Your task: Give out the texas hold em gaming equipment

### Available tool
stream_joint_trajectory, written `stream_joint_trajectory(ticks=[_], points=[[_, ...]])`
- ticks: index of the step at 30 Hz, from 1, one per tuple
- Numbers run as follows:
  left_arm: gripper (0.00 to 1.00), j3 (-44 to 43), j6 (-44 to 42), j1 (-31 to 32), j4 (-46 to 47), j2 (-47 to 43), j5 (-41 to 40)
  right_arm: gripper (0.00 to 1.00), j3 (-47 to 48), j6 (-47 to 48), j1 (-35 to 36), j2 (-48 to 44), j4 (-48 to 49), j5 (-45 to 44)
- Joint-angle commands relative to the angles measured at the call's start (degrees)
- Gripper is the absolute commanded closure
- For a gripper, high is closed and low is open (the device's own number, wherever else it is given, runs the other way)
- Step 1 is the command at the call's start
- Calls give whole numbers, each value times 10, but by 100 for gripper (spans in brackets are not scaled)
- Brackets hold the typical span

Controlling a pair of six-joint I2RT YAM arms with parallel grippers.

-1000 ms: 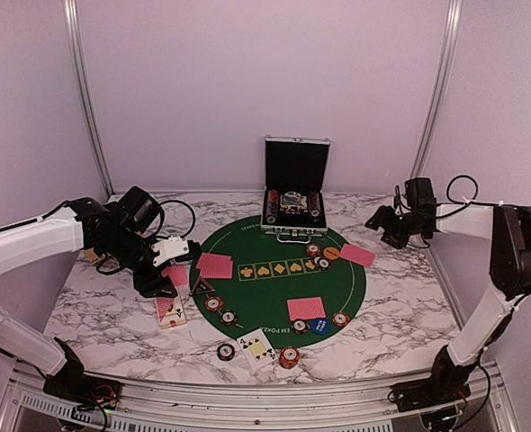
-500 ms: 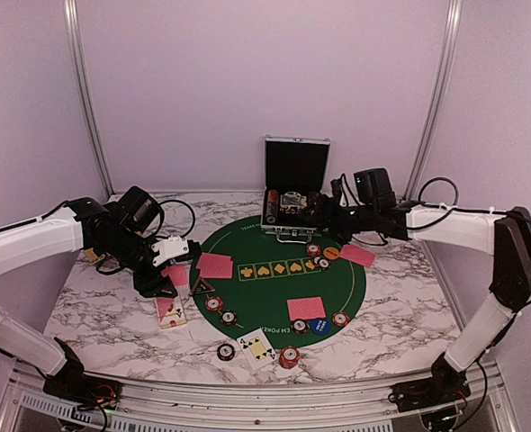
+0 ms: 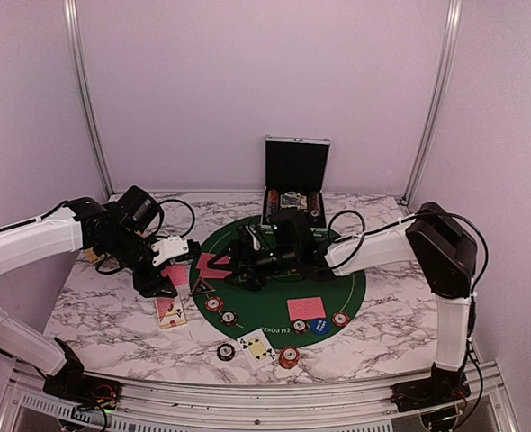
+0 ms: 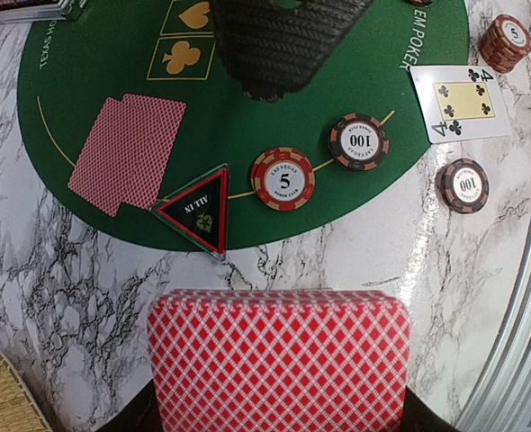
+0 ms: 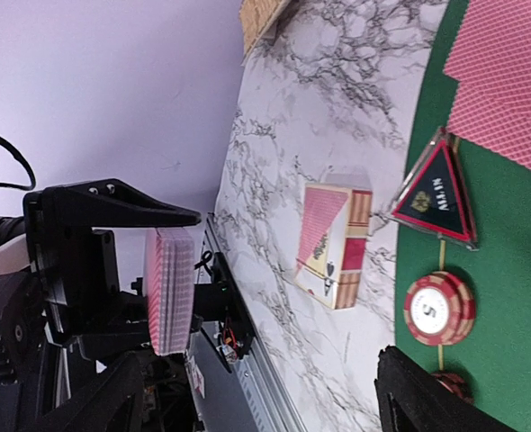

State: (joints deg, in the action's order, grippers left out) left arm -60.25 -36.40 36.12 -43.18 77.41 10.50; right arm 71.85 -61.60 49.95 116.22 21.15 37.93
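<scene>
My left gripper (image 3: 167, 278) is shut on a deck of red-backed cards (image 4: 279, 360), held above the marble left of the mat; the deck also shows edge-on in the right wrist view (image 5: 169, 288). My right gripper (image 3: 241, 261) is open and empty (image 5: 261, 369), reaching leftward over the mat's left part. Two red-backed cards (image 4: 126, 153), a dark triangular token (image 4: 196, 211) and a red-and-white 5 chip (image 4: 283, 178) lie below it. A dark 100 chip (image 4: 358, 141) and a face-up four of clubs (image 4: 461, 102) lie nearer the front.
An open metal case (image 3: 295, 193) with chips stands at the back of the green mat (image 3: 345, 290). A card box (image 3: 170, 310) lies on the marble. Red cards (image 3: 306, 308), a blue disc (image 3: 319, 327) and chips sit near the front. A straw basket (image 4: 4, 396) is at the left.
My right arm has swung from the far right side across the mat to its left part, fingers pointing toward the left gripper. The left arm and its deck have not moved.
</scene>
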Motion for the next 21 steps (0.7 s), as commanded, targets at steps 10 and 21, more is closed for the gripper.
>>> stream_joint_trajectory(ticks=[10, 21], points=[[100, -26, 1, 2, 11, -10, 17, 12, 92, -73, 31, 78, 108, 52], [100, -35, 5, 2, 12, -7, 20, 12, 130, -90, 49, 114, 128, 69]])
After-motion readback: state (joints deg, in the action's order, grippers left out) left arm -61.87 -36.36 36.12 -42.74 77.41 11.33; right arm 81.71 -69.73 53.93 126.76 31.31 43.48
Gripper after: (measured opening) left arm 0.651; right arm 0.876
